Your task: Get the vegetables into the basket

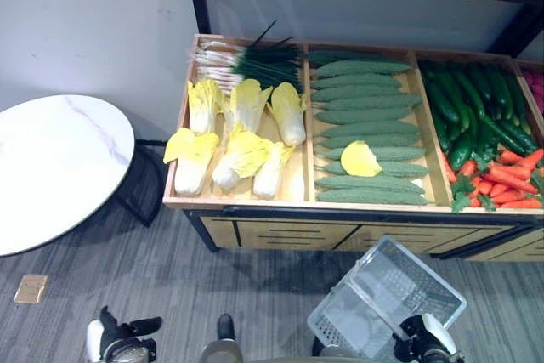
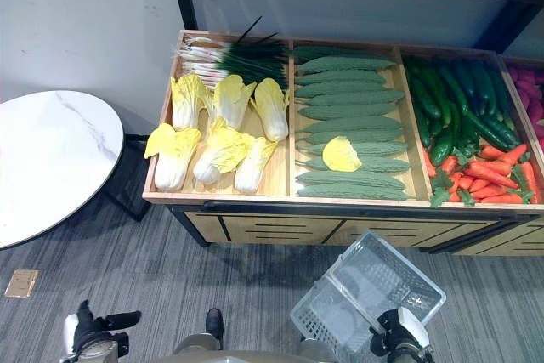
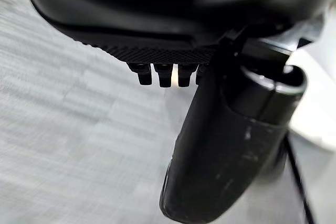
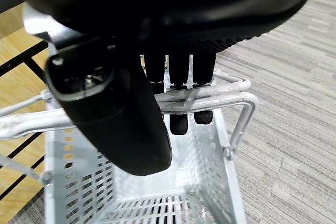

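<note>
So you're basically at the starting line here. Your right hand (image 4: 157, 77) has its fingers hooked around the wire handles of the white plastic basket (image 1: 387, 299), which hangs low in front of the wooden produce stand (image 1: 357, 206), and the right wrist view looks straight down into it: nothing inside yet.

All the veg is still up on the stand. Left compartment has the napa cabbages (image 1: 234, 129) with a bunch of green onions (image 1: 246, 64) behind them. Middle one is stacked with bumpy green bitter gourds (image 1: 365, 125), and there's one loose yellow cabbage leaf (image 1: 360, 159) lying on top of that pile. Right compartment has the smooth cucumbers (image 1: 472, 108) and, at the front corner, the carrots (image 1: 501, 183).

Your left hand (image 1: 115, 339) is down low on the left over the grey carpet, near the round white marble table (image 1: 51, 167), holding nothing. In its own wrist view the fingers look relaxed and uncurled, so it's the free one for picking.

So: basket in hand, zero vegetables loaded, everything left to do. I'd guess you need to reach your left hand out to the stand first, since the hands sit well short of it.
</note>
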Motion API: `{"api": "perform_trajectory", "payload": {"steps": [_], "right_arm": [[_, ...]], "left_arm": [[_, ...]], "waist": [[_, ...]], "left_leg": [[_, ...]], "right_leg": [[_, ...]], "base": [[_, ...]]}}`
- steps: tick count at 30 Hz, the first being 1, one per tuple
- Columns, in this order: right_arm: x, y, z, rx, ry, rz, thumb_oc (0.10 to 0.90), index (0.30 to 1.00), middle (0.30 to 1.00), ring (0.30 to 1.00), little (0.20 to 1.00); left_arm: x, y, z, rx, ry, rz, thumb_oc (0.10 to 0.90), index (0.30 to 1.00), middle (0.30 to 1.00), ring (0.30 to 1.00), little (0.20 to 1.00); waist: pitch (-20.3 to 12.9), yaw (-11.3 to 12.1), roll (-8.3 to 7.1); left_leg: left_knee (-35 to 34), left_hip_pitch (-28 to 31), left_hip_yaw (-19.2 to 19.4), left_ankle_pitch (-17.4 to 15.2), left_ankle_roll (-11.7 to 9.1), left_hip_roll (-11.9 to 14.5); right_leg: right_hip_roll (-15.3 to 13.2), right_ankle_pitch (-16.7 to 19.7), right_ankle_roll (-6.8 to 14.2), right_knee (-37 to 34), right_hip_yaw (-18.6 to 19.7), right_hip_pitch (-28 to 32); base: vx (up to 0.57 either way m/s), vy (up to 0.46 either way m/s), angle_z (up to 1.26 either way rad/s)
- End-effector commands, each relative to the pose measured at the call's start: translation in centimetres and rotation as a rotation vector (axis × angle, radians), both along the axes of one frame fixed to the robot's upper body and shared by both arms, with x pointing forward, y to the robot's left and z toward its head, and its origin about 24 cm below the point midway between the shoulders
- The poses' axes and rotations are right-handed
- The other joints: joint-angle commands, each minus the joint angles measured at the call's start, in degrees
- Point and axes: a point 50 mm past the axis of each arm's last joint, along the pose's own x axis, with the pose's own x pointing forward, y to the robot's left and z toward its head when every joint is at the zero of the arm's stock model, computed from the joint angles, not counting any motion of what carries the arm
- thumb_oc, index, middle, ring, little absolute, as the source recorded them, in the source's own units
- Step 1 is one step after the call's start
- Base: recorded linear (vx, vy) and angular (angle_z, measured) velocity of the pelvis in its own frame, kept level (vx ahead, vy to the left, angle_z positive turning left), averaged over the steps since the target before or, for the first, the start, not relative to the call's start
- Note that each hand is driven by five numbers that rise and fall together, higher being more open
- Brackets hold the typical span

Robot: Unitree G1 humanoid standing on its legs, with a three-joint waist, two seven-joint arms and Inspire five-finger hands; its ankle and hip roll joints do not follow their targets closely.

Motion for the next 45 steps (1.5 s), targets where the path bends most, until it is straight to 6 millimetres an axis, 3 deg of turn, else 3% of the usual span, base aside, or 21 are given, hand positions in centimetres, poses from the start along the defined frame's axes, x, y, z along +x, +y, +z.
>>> {"api": "perform_trajectory", "payload": {"steps": [1, 4, 5, 8, 9, 11, 12, 15, 17, 18, 23, 26, 31, 40, 45], "right_arm": [[1.8, -1.6, 1.1, -0.076, -0.088, -0.018, 0.400, 0.300, 0.300, 0.300, 0.300], [1.7, -1.5, 1.1, -0.076, -0.094, -0.004, 0.400, 0.300, 0.300, 0.300, 0.300], [1.4, -1.6, 1.0, -0.083, -0.081, -0.012, 0.400, 0.300, 0.300, 0.300, 0.300], [1.3, -1.6, 1.1, -0.081, -0.085, -0.005, 0.400, 0.300, 0.300, 0.300, 0.300], [1.2, -1.7, 1.1, -0.080, -0.080, -0.003, 0.400, 0.300, 0.300, 0.300, 0.300], [1.0, -1.9, 1.0, -0.087, -0.063, -0.010, 0.400, 0.300, 0.300, 0.300, 0.300], [1.5, -1.7, 1.2, -0.078, -0.087, 0.015, 0.400, 0.300, 0.300, 0.300, 0.300], [1.6, -1.7, 1.3, -0.075, -0.092, 0.020, 0.400, 0.300, 0.300, 0.300, 0.300], [1.6, -1.8, 1.3, -0.076, -0.087, 0.022, 0.400, 0.300, 0.300, 0.300, 0.300], [1.8, -1.7, 1.3, -0.072, -0.089, 0.028, 0.400, 0.300, 0.300, 0.300, 0.300], [2.5, -2.2, 1.7, -0.082, -0.101, 0.032, 0.400, 0.300, 0.300, 0.300, 0.300], [3.1, -2.2, 1.9, -0.080, -0.106, 0.048, 0.400, 0.300, 0.300, 0.300, 0.300], [3.5, -2.2, 2.1, -0.080, -0.108, 0.064, 0.400, 0.300, 0.300, 0.300, 0.300], [4.1, -2.4, 2.3, -0.078, -0.107, 0.074, 0.400, 0.300, 0.300, 0.300, 0.300], [4.6, -2.5, 2.6, -0.080, -0.127, 0.097, 0.400, 0.300, 0.300, 0.300, 0.300]], "left_arm": [[2.8, 4.6, 4.7, 0.268, -0.168, 0.131, 0.900, 1.000, 1.000, 1.000, 1.000], [4.0, 6.3, 8.4, 0.463, -0.286, 0.163, 0.900, 1.000, 1.000, 1.000, 1.000], [5.6, 6.4, 11.0, 0.565, -0.368, 0.105, 0.900, 1.000, 1.000, 1.000, 1.000], [5.2, 6.8, 11.4, 0.605, -0.365, 0.128, 0.900, 1.000, 1.000, 1.000, 1.000], [6.7, 6.6, 13.8, 0.692, -0.442, 0.073, 0.900, 1.000, 1.000, 1.000, 1.000], [7.2, 6.4, 14.5, 0.718, -0.470, 0.071, 0.900, 1.000, 1.000, 1.000, 1.000], [8.0, 6.3, 16.3, 0.777, -0.524, 0.034, 0.900, 1.000, 1.000, 1.000, 1.000], [10.3, 4.1, 20.3, 0.882, -0.691, -0.090, 0.900, 1.000, 1.000, 1.000, 1.000], [11.3, 3.1, 21.5, 0.902, -0.750, -0.160, 0.900, 1.000, 1.000, 1.000, 1.000], [12.4, 1.0, 23.1, 0.915, -0.842, -0.269, 0.900, 1.000, 1.000, 1.000, 1.000], [13.8, -2.3, 23.7, 0.762, -0.974, -0.512, 0.900, 1.000, 1.000, 1.000, 1.000], [14.3, -3.4, 23.1, 0.581, -1.047, -0.567, 0.900, 1.000, 1.000, 1.000, 1.000], [14.9, -4.9, 22.5, 0.434, -1.091, -0.624, 0.900, 1.000, 1.000, 1.000, 1.000], [16.1, -6.4, 21.3, 0.258, -1.093, -0.699, 0.900, 1.000, 1.000, 1.000, 1.000], [16.3, -6.4, 21.3, 0.253, -1.064, -0.764, 0.900, 1.000, 1.000, 1.000, 1.000]], "waist": [[2.04, 0.87, -2.29], [1.61, 1.00, -2.37], [1.55, 1.33, -2.28], [1.33, 1.19, -2.36], [1.25, 1.22, -2.29], [1.11, 1.24, -2.19], [0.87, 0.86, -2.31], [0.76, 0.59, -2.35], [0.83, 0.26, -2.24], [0.83, -0.19, -2.20], [1.40, -0.99, -1.81], [1.64, -1.53, -1.62], [1.78, -2.06, -1.49], [1.92, -2.77, -1.60], [2.03, -3.04, -1.60]], "left_leg": [[0.05, 3.29, 0.08, -7.10, -2.87, 1.71], [0.05, 3.62, 0.32, -7.13, -3.19, 1.99], [0.05, 3.70, 0.16, -7.21, -3.31, 2.03], [0.05, 3.72, 0.21, -7.23, -3.37, 2.10], [0.05, 3.94, 0.14, -7.34, -3.44, 2.13], [0.05, 3.87, 0.01, -7.38, -3.41, 2.11], [0.05, 4.04, 0.26, -7.46, -3.51, 2.27], [0.05, 4.18, 0.29, -7.61, -3.55, 2.42], [0.05, 4.26, 0.42, -7.67, -3.54, 2.45], [0.05, 4.45, 0.66, -7.80, -3.47, 2.47], [0.05, 4.58, 1.22, -7.81, -3.31, 2.46], [0.05, 4.70, 1.68, -7.86, -3.21, 2.42], [0.05, 5.10, 2.32, -8.04, -3.07, 2.59], [0.05, 5.65, 3.14, -8.19, -3.02, 2.80], [0.05, 5.69, 3.47, -8.17, -3.13, 2.99]], "right_leg": [[-2.17, -0.52, 1.92, 1.51, 1.42, -2.42], [-1.82, -0.56, 1.96, 0.93, 1.28, -1.97], [-1.74, -0.60, 1.97, 0.62, 0.97, -1.54], [-1.70, -0.63, 2.00, 0.50, 0.94, -1.56], [-1.57, -0.75, 1.98, 0.42, 0.82, -1.28], [-1.60, -0.80, 1.98, 0.39, 0.80, -1.26], [-1.46, -0.85, 1.95, 0.31, 0.96, -1.21], [-1.39, -0.86, 1.93, 0.19, 1.12, -1.17], [-1.36, -0.79, 1.91, 0.18, 1.34, -1.33], [-1.36, -0.72, 1.90, 0.14, 1.57, -1.38], [-1.31, -0.32, 1.95, 0.07, 2.21, -1.73], [-1.35, -0.04, 2.00, 0.01, 2.76, -2.04], [-1.35, 0.07, 2.00, 0.05, 3.42, -2.31], [-0.95, 0.00, 1.82, 0.01, 4.43, -2.52], [-0.80, 0.01, 1.81, 0.00, 4.73, -2.70]], "base": [[0.00, 0.000, 0.00], [0.00, 0.000, 0.00], [0.00, 0.000, 0.00], [0.00, 0.000, 0.00], [0.00, 0.000, 0.00], [0.00, 0.000, 0.00], [0.01, -0.017, -0.03], [0.00, 0.000, 0.00], [0.00, 0.000, 0.00], [0.00, 0.000, 0.00], [-0.02, 0.009, -0.05], [-0.01, 0.018, -0.14], [0.01, 0.010, -0.05], [0.02, 0.000, -0.08], [0.01, 0.000, -0.02]]}}
